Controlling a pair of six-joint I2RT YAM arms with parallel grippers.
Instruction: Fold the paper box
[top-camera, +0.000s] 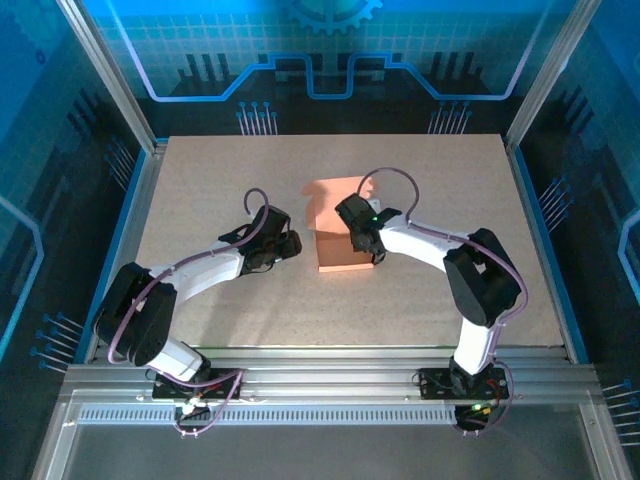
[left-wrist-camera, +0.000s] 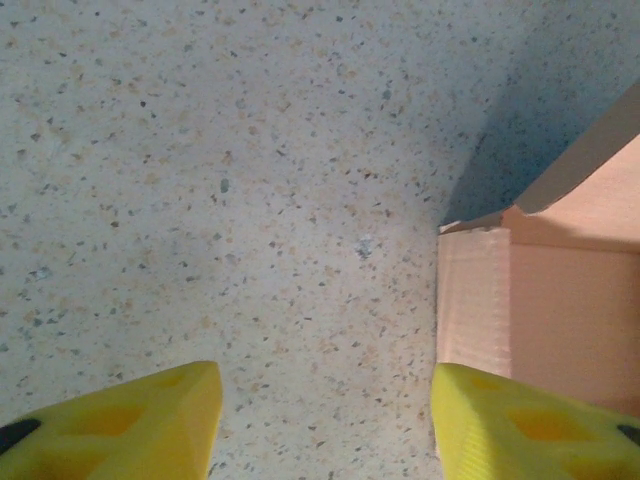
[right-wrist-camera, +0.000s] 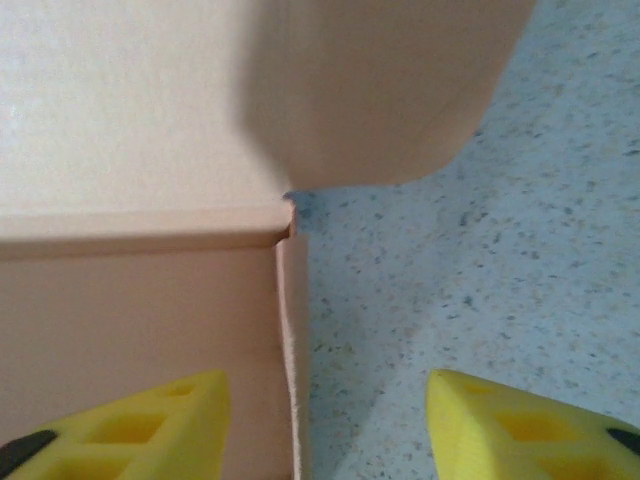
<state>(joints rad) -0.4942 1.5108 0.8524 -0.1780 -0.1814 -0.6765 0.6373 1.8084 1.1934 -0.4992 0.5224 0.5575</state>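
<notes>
The paper box (top-camera: 338, 258) is salmon-orange and lies partly folded at the table's middle, with a flap (top-camera: 322, 193) standing up at its far side. My right gripper (top-camera: 364, 243) is over the box's right edge. In the right wrist view it (right-wrist-camera: 325, 425) is open, its yellow fingers (right-wrist-camera: 135, 430) straddling the box's side wall (right-wrist-camera: 290, 340) without touching it, and a raised flap (right-wrist-camera: 385, 90) is ahead. My left gripper (top-camera: 291, 245) is just left of the box. It (left-wrist-camera: 325, 420) is open over bare table, with the box (left-wrist-camera: 560, 310) by its right finger (left-wrist-camera: 520, 425).
The speckled table (top-camera: 200, 190) has open room on both sides of the box and in front of it. Aluminium frame rails (top-camera: 330, 385) run along the near edge, and blue panels wall in the other sides.
</notes>
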